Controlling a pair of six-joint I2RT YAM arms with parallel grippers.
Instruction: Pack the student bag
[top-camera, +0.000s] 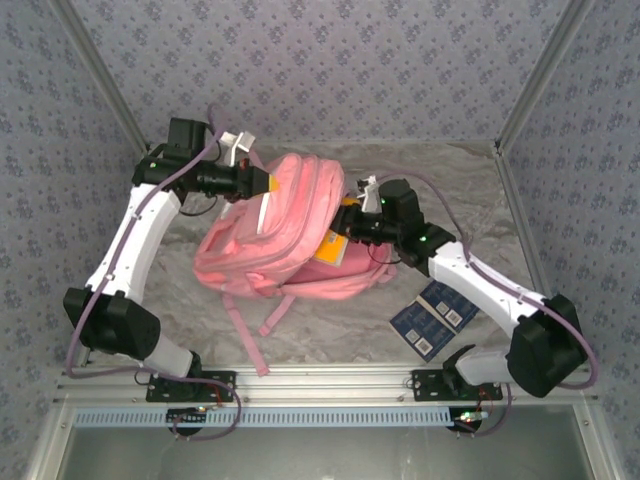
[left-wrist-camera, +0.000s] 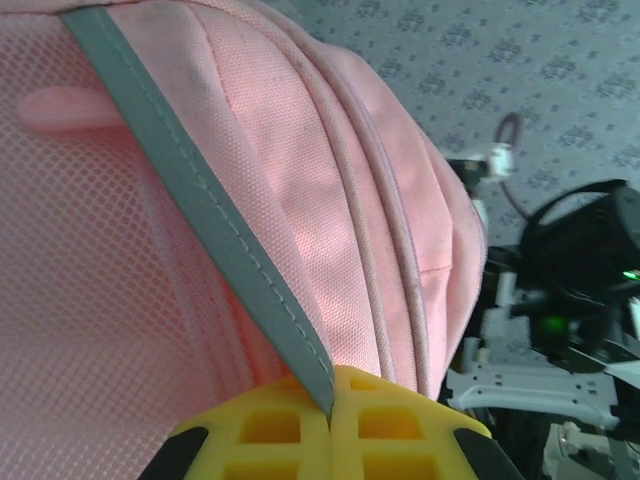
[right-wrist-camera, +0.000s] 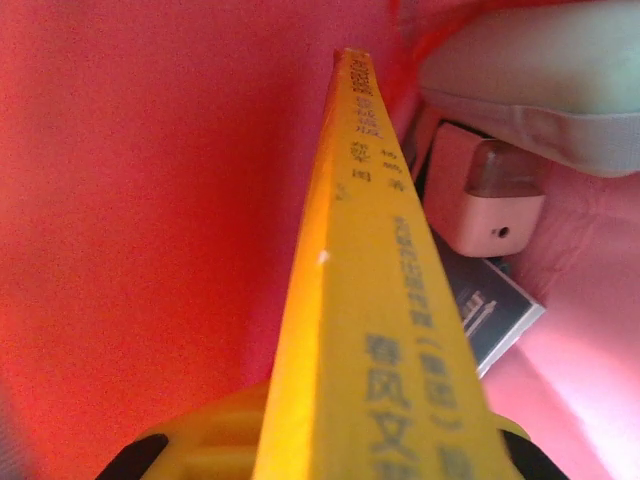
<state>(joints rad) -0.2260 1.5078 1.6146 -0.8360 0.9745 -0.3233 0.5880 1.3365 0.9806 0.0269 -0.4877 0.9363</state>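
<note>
Tip: push book (right-wrist-camera: 372, 300) straight ahead of right hand (top-camera: 350, 226) grasping it. Hold student bag (top-camera: 290, 235) trim (left-wrist-camera: 200, 205) taut with clenched left hand (left-wrist-camera: 330, 425).

The top camera is looking down from behind both arms onto the bench (top-camera: 340, 325). Wrist cameras are sitting close: one facing the student bag (left-wrist-camera: 300, 200) ahead of the left gripper (left-wrist-camera: 330, 420), one sighting along the yellow book (right-wrist-camera: 370, 300) beyond the right gripper (right-wrist-camera: 350, 450), inside it.

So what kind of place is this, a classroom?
Probably a robot test booth, not a classroom. Patterned walls close in a small table, a left arm and right arm are bolted to a metal rail at its near edge, and they handle a pink backpack and yellow book.
</note>
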